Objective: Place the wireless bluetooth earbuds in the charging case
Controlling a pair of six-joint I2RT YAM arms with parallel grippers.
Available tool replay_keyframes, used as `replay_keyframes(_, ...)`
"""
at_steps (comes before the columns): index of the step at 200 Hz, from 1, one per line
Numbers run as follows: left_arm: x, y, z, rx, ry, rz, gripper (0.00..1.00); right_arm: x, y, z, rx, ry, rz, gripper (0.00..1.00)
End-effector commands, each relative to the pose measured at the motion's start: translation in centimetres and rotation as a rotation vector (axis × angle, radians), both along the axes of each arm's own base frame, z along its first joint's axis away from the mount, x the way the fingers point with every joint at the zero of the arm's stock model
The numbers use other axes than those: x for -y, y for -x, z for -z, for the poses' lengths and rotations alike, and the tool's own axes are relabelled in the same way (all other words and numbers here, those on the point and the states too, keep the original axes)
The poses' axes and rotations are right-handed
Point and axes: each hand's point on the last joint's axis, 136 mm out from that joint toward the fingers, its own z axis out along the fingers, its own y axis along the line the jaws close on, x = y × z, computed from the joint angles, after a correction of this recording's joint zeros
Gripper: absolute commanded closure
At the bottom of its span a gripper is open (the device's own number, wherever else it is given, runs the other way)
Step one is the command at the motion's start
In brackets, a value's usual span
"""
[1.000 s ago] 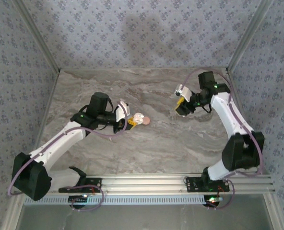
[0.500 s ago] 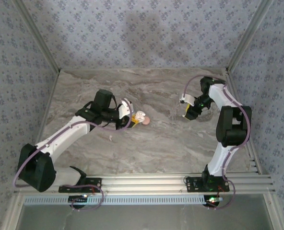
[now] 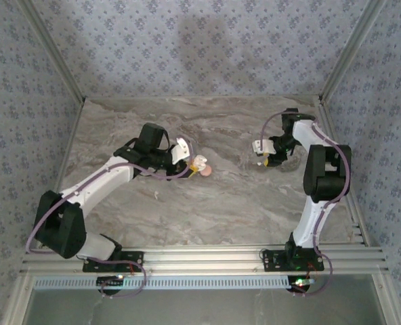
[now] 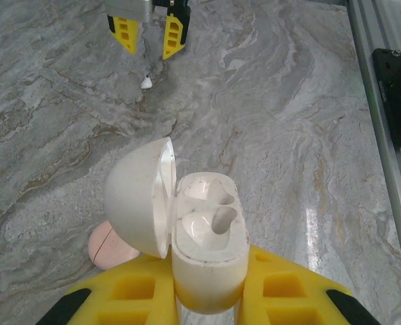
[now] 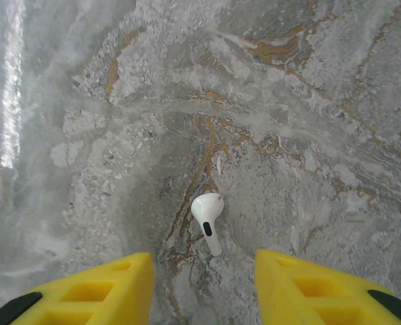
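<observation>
1. Your left gripper is clamped on the charging case, low centre in the left wrist view. Its lid stands hinged open to the left.
2. A pink puck lies on the tabletop at lower left, just beside the case.
3. Your right gripper has its fingers apart, hanging over one earbud.
4. That earbud lies flat on the tabletop, lower centre of the right wrist view, just above the gap between the fingers and touching neither.

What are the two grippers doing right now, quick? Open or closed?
Left gripper: closed on the charging case.
Right gripper: open, holding nothing; an earbud lies on the table just ahead of it.
</observation>
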Motion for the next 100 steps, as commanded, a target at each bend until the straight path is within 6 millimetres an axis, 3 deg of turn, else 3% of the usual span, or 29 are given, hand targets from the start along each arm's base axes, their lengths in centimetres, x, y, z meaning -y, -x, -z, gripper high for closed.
replay_keyframes(1, 0.1, -0.5, -0.5, 0.002, 0.000, 0.012, 0.80, -0.1, -0.1, 1.2, 0.007, 0.037, -0.095, 0.56)
replay_keyframes(100, -0.5, -1.1, -0.4, -0.024, 0.009, -0.005, 0.80, -1.1, -0.5, 4.0, -0.043, 0.080, -0.130, 0.59)
